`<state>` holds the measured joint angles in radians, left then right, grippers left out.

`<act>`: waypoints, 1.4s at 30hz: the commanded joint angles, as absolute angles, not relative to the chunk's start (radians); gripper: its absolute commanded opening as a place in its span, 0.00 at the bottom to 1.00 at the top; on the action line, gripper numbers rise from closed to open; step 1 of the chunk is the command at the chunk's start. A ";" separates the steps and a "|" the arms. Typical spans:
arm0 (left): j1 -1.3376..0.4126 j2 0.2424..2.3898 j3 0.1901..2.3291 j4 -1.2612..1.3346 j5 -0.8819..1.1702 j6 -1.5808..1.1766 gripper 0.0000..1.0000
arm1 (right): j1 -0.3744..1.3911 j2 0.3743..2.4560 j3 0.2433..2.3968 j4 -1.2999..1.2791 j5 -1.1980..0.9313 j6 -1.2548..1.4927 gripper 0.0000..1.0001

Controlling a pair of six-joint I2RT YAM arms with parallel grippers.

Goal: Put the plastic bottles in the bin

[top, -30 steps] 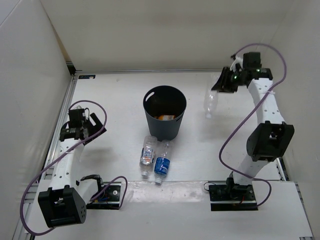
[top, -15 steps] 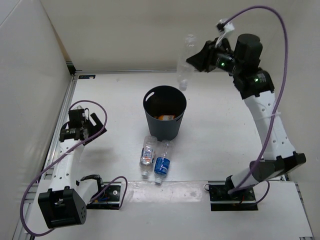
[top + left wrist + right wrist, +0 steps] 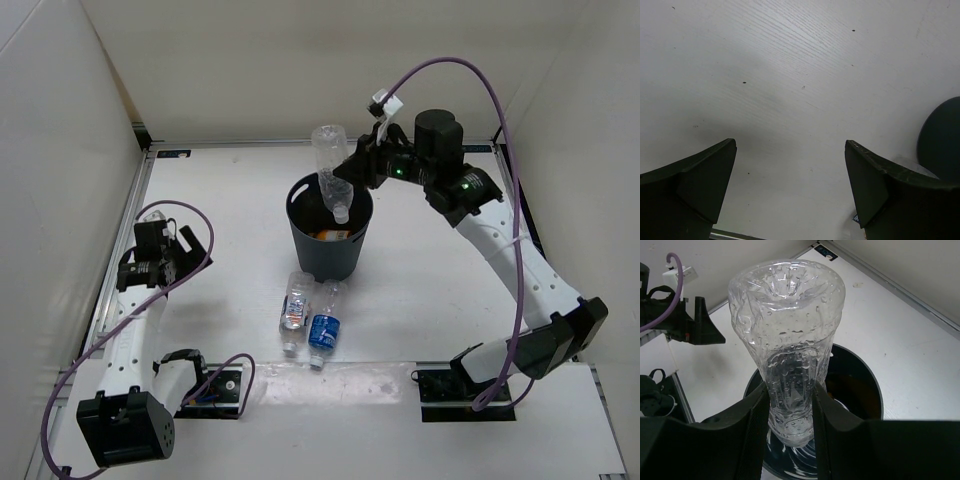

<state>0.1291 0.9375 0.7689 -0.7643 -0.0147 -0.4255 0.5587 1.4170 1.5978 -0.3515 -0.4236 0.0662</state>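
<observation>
At the left of the frame, the left gripper (image 3: 160, 250) is held spread wide over the white table (image 3: 230, 190), unchanged from a second ago. Below centre, the clear plastic bottle with a white-blue label (image 3: 292, 308) and the clear blue-labelled bottle (image 3: 322, 330) lie unmoved before the dark round plastic bin (image 3: 325, 255), in which a short orange bottle (image 3: 335, 236) is glimpsed. The clear unlabelled plastic bottle (image 3: 330, 172), formerly right of the bin, is now hung neck-down over its mouth, pinched by the right gripper (image 3: 352, 168).
</observation>
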 commanded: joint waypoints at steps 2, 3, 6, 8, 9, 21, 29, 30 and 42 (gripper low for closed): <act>0.130 0.916 0.773 -0.775 -0.003 -0.413 1.00 | 0.560 1.417 1.588 -0.322 -0.407 0.051 0.00; 0.133 0.916 0.775 -0.773 -0.003 -0.411 1.00 | 0.560 1.417 1.586 -0.327 -0.405 0.051 0.00; 0.130 0.916 0.772 -0.769 -0.003 -0.414 1.00 | 0.564 1.416 1.601 -0.341 -0.385 0.048 0.20; 0.130 0.913 0.769 -0.765 -0.003 -0.411 1.00 | 0.548 1.419 1.620 -0.339 -0.376 0.052 0.56; 0.130 0.911 0.769 -0.765 -0.003 -0.411 1.00 | 0.542 1.419 1.646 -0.339 -0.371 0.060 0.63; 0.130 0.893 0.753 -0.762 -0.003 -0.414 1.00 | 0.387 1.437 1.764 -0.337 -0.357 0.140 0.86; 0.130 0.890 0.752 -0.762 0.014 -0.413 1.00 | 0.374 1.371 1.661 -0.373 -0.255 0.143 0.86; 0.132 0.891 0.753 -0.764 0.014 -0.411 1.00 | 0.374 1.368 1.649 -0.374 -0.249 0.146 0.86; 0.129 0.897 0.756 -0.767 0.017 -0.416 1.00 | 0.357 1.335 1.557 -0.419 -0.190 0.160 0.89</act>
<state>0.1291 0.9123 0.7601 -0.7635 0.0010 -0.4191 0.3634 1.3693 1.5726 -0.4202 -0.2203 0.1516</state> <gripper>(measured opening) 1.000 0.889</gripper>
